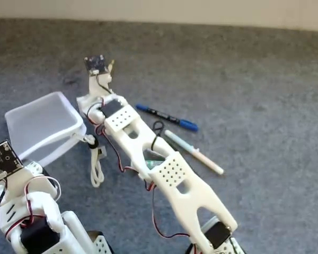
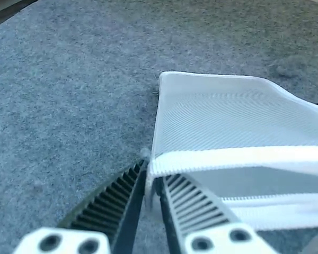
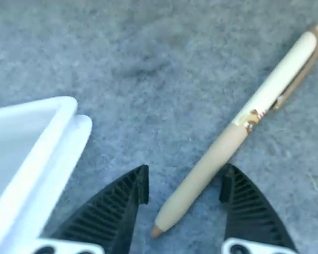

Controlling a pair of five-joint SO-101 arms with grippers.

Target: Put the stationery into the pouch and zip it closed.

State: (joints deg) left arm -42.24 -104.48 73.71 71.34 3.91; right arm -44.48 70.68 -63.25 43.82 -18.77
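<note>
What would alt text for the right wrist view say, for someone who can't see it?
A cream pen lies on grey carpet, its tip between the open black fingers of the right gripper. A corner of the white pouch sits beside them.

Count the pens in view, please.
3: a blue pen and a pastel pen lie beside the arm; a beige pen lies between the open fingers of the right end effector. Others may be hidden.

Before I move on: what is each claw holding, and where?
Left claw pinches the pouch by its rim corner. Right claw is open around the cream pen, holding nothing.
</note>
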